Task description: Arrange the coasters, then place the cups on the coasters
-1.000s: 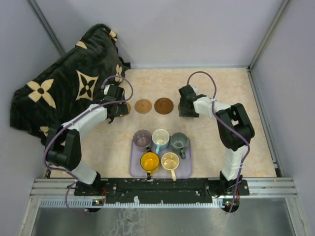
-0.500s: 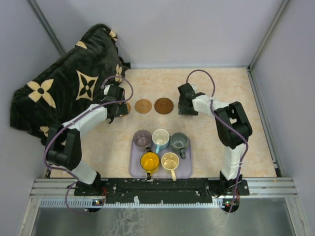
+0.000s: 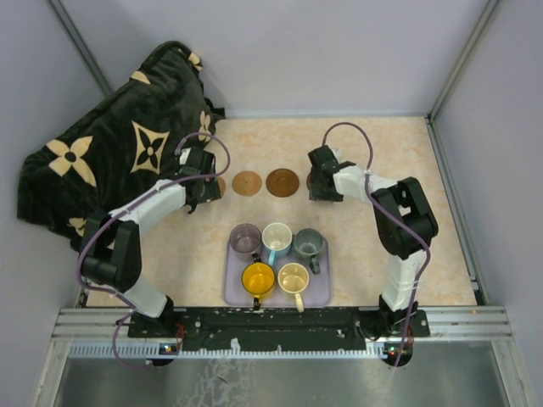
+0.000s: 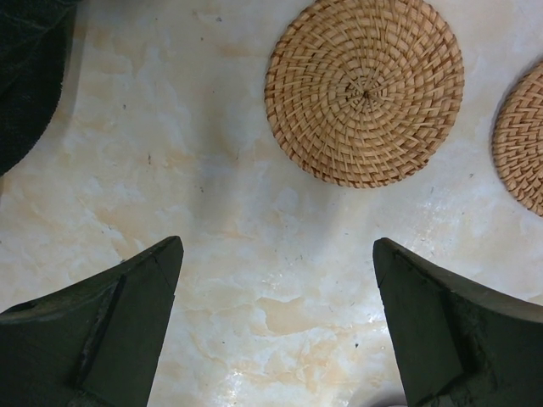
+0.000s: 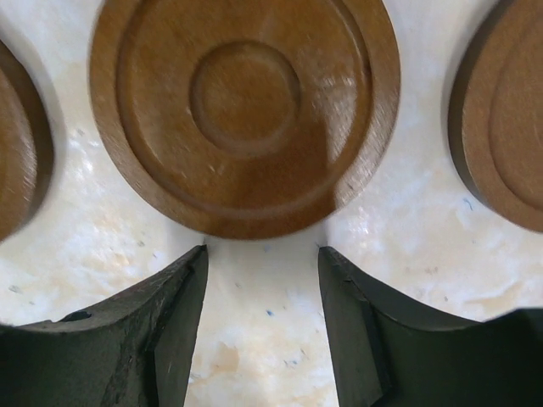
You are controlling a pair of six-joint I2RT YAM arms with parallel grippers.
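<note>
Flower-patterned blanket (image 3: pixel 110 153) lies close beside the left hand (image 4: pixel 276 248).

Right arm (image 3: pixel 405 219), top view: the elbow is displaced slightly to the right and toward the near edge compared with half a second earlier. The pose recorded one second earlier is thereby regained, and the right gripper (image 5: pixel 263 275) is carried along by the same small amount.
</note>
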